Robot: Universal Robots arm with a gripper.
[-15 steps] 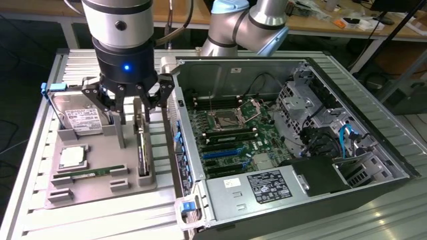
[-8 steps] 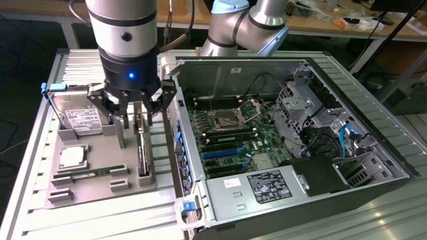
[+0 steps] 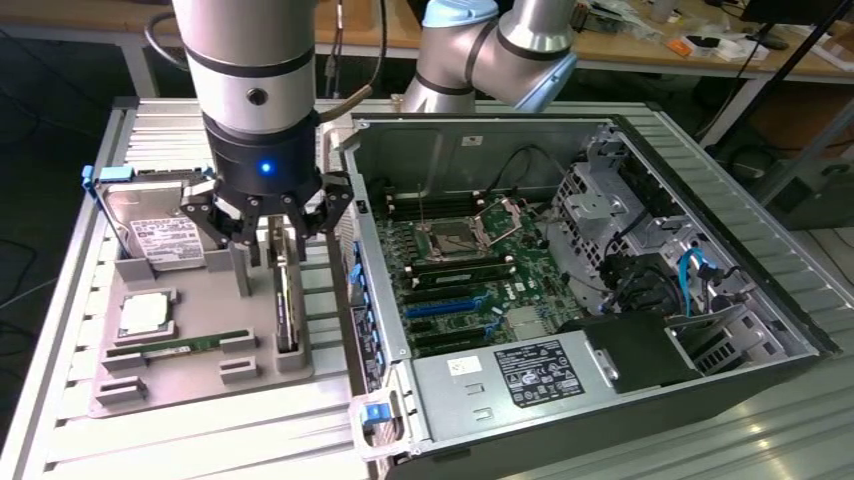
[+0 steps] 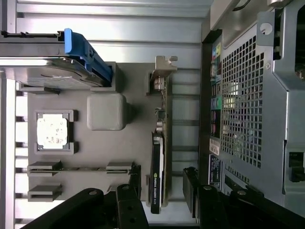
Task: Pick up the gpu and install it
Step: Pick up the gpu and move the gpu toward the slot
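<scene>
Grey tray (image 4: pixel 136 143), thin black gpu (image 4: pixel 157 183) on edge

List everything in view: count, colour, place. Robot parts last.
slatted metal table: one, silver, under everything
open metal computer case: one, grey, exterior view's right
green motherboard: one, green, inside case
grey plastic parts tray: one, grey, on table, exterior view's left
black flat GPU card: one, black, on edge in tray beside case
silver hard drive with white label: one, silver, tray
square silver CPU chip: one, silver, tray pocket
narrow green RAM stick: one, green, tray slot
robot arm: one, silver and black, above tray
tool: one, black, open, straddling the GPU card
</scene>
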